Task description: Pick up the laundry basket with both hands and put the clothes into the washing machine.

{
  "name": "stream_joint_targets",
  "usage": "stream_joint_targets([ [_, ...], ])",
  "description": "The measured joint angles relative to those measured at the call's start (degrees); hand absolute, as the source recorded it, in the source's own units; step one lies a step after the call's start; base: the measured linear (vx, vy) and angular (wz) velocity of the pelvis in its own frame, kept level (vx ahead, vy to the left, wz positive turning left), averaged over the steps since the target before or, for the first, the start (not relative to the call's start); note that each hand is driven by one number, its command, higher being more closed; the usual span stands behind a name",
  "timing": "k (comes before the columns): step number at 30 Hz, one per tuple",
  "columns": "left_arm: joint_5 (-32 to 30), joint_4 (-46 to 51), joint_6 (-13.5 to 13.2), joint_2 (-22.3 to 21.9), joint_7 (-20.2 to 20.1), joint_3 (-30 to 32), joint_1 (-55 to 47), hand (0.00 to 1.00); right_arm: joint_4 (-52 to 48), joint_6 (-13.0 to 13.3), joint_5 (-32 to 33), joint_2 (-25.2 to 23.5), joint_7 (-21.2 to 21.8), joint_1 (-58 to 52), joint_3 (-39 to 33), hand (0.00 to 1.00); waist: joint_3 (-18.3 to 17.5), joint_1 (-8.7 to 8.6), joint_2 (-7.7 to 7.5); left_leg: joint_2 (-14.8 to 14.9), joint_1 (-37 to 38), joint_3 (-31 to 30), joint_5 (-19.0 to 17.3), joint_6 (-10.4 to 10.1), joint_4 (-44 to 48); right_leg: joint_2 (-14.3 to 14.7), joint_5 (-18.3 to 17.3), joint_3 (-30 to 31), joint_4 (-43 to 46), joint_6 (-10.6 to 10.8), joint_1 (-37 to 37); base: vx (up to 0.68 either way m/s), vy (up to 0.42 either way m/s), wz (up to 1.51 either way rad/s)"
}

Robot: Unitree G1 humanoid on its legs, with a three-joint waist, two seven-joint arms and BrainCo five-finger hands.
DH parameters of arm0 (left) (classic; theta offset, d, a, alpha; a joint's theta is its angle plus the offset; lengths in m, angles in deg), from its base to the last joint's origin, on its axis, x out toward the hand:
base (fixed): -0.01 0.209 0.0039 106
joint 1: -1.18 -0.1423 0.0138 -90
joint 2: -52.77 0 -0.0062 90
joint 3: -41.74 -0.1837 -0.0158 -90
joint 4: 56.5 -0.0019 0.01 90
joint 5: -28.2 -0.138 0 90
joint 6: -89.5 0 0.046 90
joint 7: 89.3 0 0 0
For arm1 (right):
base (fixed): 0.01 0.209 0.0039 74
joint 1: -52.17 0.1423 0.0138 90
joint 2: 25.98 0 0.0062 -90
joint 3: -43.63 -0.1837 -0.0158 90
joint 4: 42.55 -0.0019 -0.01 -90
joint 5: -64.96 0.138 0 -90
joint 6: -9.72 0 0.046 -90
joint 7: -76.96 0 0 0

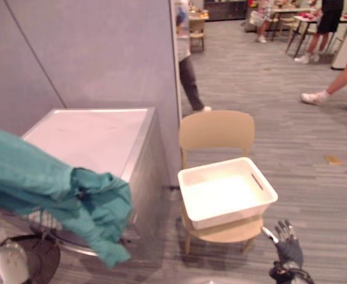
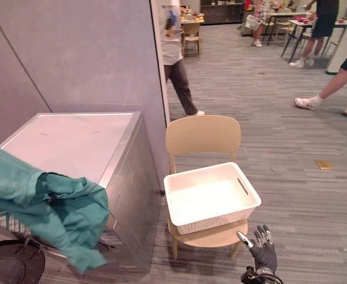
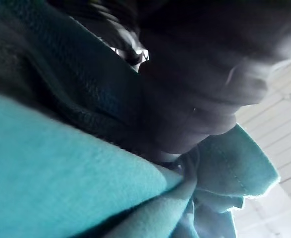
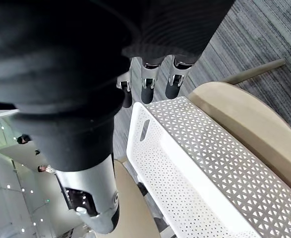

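Teal cloth (image 1: pixel 73 195): soft, light, floppy, hangs off the left arm by the washer (image 1: pixel 102 136), so you'd bunch it to grip | left hand (image 3: pixel 195 84): buried in it, can't tell | basket (image 1: pixel 232 213): white, stiff, light, empty on chair (image 1: pixel 217 130), take the slot handles | right hand (image 1: pixel 288 245): fingers straight, holding nothing, near basket

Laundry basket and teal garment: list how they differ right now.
The laundry basket is white, rigid and perforated; the teal garment is soft and crumpled. The basket sits flat on the beige chair, while the garment hangs in the air before the washing machine. Shared: the right hand, fingers open, touches neither.
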Motion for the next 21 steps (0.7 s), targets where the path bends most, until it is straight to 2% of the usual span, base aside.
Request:
stream_joint_targets([
  [4, -2.32, 0.35, 0.00, -7.39, 0.08, 0.67, -6.58, 1.00, 3.97, 0.04, -1.67, -0.92, -0.02, -0.20, -0.13, 0.00, 0.02, 1.47, -0.18, 0.14, 0.39, -0.48, -0.05, 0.05, -0.49, -0.05, -0.94, -0.91, 0.80, -0.05, 0.27, -0.04, -0.030, 0.09],
  [8, -4.84, 2.82, 0.56, -14.60, 0.71, -0.41, -11.81, 1.00, 6.71, 0.03, -2.71, -1.74, -0.15, -0.75, -0.01, 0.00, 0.16, 1.61, -1.68, 0.53, 0.40, -1.38, -0.23, 0.25, -0.04, 0.02, -1.65, -1.79, 1.05, -0.22, 1.11, -0.02, -0.034, 0.18],
  [9, -5.83, 3.76, 0.93, -17.55, 1.11, -2.06, -13.76, 1.00, 7.54, 0.03, -3.18, -1.71, -0.29, -1.09, 0.03, 0.00, 0.14, 1.75, -2.08, 0.71, 0.31, -1.66, -0.51, 0.51, 0.76, -0.04, -2.28, -2.69, 1.75, -0.03, 1.33, -0.01, -0.036, 0.17],
  [12, -6.82, 5.16, 1.45, -21.24, 1.00, -6.05, -16.27, 1.00, 9.44, 0.01, -3.64, -1.65, -1.22, -1.28, 0.48, 0.00, 0.27, 1.66, -2.64, 0.86, 0.28, -3.05, -1.21, 0.68, 2.19, -0.27, -3.67, -4.42, 3.52, -0.17, 2.07, 0.00, -0.028, 0.31],
  [14, -6.71, 6.57, 2.23, -24.62, 0.34, -9.87, -19.06, 1.00, 13.09, -0.01, -3.65, -1.33, -1.50, -0.87, 1.02, 0.00, 0.56, 1.79, -3.15, 1.13, -0.57, -4.63, -3.10, 0.78, 5.87, -0.79, -6.33, -6.76, 7.35, -0.11, 2.12, 0.00, -0.024, 0.39],
  [15, -6.71, 6.58, 2.28, -24.86, 0.09, -10.33, -19.27, 1.00, 13.61, -0.03, -3.64, -1.33, -1.61, -0.76, 1.06, 0.00, 0.66, 1.79, -3.24, 1.13, -0.72, -4.88, -3.33, 0.75, 6.37, -0.88, -6.59, -7.12, 7.86, -0.10, 2.11, 0.00, -0.029, 0.50],
  [18, -5.51, 6.44, 4.06, -25.57, -2.57, -14.78, -20.48, 1.00, 21.35, -0.40, -3.65, -0.69, -2.79, 0.79, 1.94, 0.00, 1.17, 1.82, -3.28, 0.97, -4.18, -9.04, -6.75, 0.44, 14.22, -2.05, -10.84, -10.44, 14.63, 0.19, 1.52, -0.03, -0.016, 0.69],
  [21, -4.19, 4.73, 5.06, -25.60, -3.02, -17.42, -20.42, 1.00, 26.51, -0.89, -3.68, 0.75, -4.91, 3.65, 3.40, 0.00, 1.62, 2.95, -3.52, 1.03, -7.02, -9.64, -9.87, 0.74, 19.33, -3.91, -13.97, -11.73, 21.49, 0.55, -1.29, -0.06, 0.004, 0.28],
])
